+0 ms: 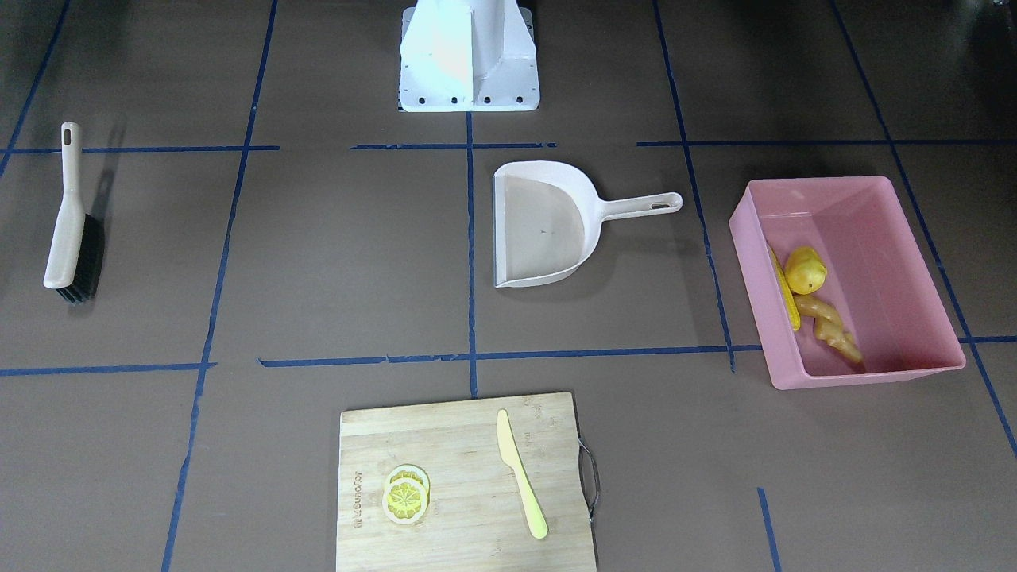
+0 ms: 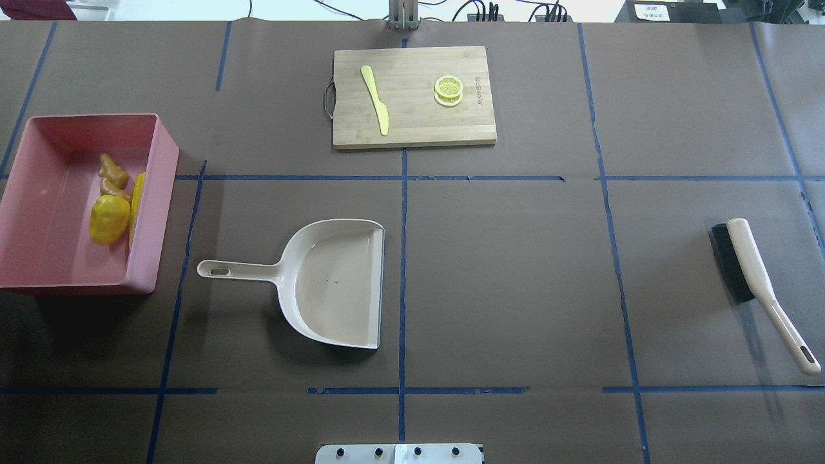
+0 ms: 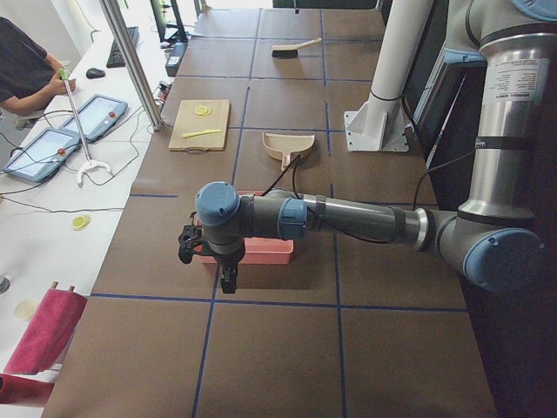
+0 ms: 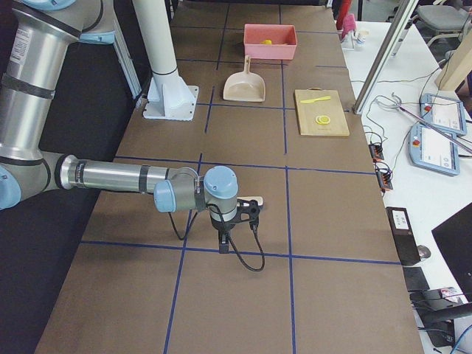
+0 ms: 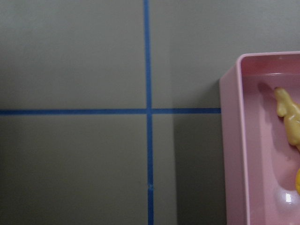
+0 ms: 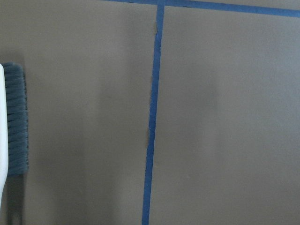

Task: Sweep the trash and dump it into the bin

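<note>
The pink bin (image 1: 882, 294) stands on the table and holds all the trash: the corn cob (image 1: 786, 295), the potato-like lump (image 1: 806, 270) and the ginger root (image 1: 834, 330). The overhead view shows the bin (image 2: 51, 212) at the left with the same three pieces against its right wall. My left gripper (image 3: 186, 244) hangs above the table just beside the bin's end; its wrist view shows the bin's corner (image 5: 232, 140) and the ginger (image 5: 290, 122). My right gripper (image 4: 253, 209) hovers near the brush (image 6: 16, 122). I cannot tell whether either gripper is open or shut.
The beige dustpan (image 2: 335, 290) lies empty mid-table, handle toward the bin. The brush (image 2: 751, 270) lies at the far right. A wooden cutting board (image 2: 412, 122) at the far edge carries a pale yellow knife (image 2: 375, 100) and lemon slices (image 2: 448, 89).
</note>
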You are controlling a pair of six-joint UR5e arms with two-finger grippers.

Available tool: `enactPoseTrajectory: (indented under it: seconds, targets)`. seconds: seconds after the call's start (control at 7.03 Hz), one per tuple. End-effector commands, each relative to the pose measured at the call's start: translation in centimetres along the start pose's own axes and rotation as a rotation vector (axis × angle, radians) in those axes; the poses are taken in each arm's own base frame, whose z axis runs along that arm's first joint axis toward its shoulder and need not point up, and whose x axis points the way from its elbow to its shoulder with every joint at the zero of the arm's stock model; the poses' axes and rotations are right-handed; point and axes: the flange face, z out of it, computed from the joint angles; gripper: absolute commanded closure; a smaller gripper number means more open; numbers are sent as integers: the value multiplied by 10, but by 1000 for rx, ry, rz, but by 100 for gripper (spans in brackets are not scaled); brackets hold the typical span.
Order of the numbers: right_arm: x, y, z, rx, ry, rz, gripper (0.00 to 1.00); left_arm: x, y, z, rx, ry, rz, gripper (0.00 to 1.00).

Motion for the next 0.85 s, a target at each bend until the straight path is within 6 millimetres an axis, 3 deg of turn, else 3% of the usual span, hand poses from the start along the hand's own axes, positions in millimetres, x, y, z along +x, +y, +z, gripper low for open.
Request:
enactPoseTrajectory:
  seconds: [0.0, 0.14, 0.28, 0.43, 0.71]
  targets:
    - [3, -2, 2, -2, 50, -40, 0, -10, 5, 1, -16, -38, -15, 0]
    - [7, -7, -3, -14, 49, -73, 0, -13, 7, 3, -21, -44, 24, 0]
    - [12, -24, -17, -42, 59, -128, 0, -25, 24, 15, -51, -40, 7, 0]
    - [16, -25, -18, -59, 61, -154, 0, -35, 32, 26, -68, -34, -7, 0]
    - [11, -37, -26, -39, 59, -166, 0, -34, 33, 26, -19, -38, 46, 0]
